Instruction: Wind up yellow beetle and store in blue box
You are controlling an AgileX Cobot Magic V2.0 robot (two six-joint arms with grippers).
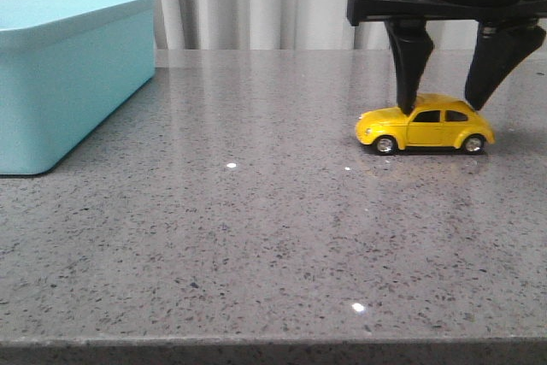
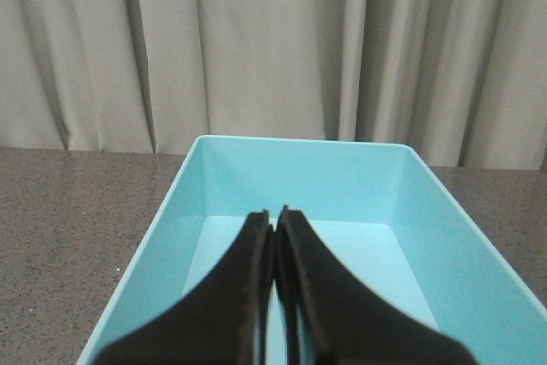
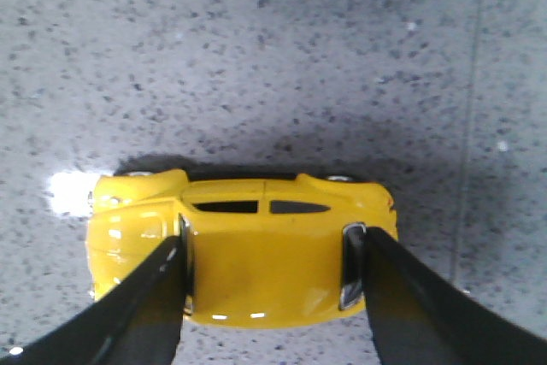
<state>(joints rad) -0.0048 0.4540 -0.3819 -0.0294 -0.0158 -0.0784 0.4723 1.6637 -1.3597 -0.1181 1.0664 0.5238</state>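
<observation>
Beetle (image 1: 425, 127) on table at box's (image 1: 73, 83) three o'clock, straddled by spread right gripper (image 1: 444, 107), unstored; left gripper (image 2: 275, 220) closed, empty.
</observation>
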